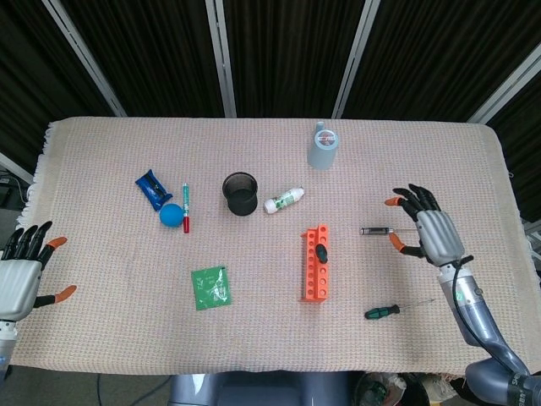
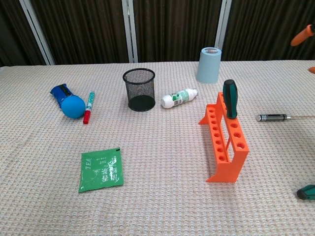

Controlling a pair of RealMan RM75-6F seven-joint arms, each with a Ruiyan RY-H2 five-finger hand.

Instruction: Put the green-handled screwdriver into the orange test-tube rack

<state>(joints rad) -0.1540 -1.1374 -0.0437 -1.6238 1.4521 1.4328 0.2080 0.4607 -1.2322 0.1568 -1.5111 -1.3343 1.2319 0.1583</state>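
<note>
The green-handled screwdriver stands upright in a hole of the orange test-tube rack, handle up. My right hand is open, fingers spread, well to the right of the rack and touching nothing; in the chest view only its orange fingertips show at the right edge. My left hand is open at the table's left edge, far from the rack.
A thin metal tool lies right of the rack, and a small green screwdriver sits near the front. Black mesh cup, white bottle, grey cup, blue ball, red marker and green tea packet lie around.
</note>
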